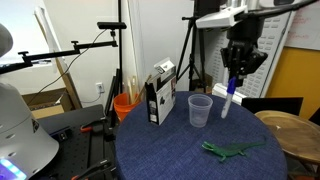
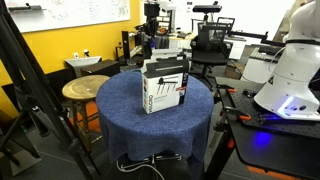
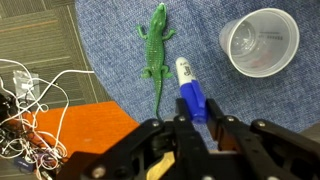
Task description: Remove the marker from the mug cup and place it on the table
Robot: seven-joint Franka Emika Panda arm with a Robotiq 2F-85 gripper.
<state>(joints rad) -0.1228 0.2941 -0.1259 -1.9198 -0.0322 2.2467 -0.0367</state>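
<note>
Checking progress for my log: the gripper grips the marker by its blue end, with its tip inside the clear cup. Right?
Not quite. The gripper grips the marker by its blue end, but its tip is outside the clear cup, beside it; the wrist view shows the cup empty.

The marker (image 3: 187,88) has a white barrel and a blue cap, the cup (image 3: 260,42) is translucent clear, the table (image 3: 110,40) wears dark blue textured cloth, the toy lizard (image 3: 154,45) is bright green, the gripper (image 3: 198,128) black, the bucket (image 1: 124,104) orange, and the box (image 1: 160,92) black and white.
</note>
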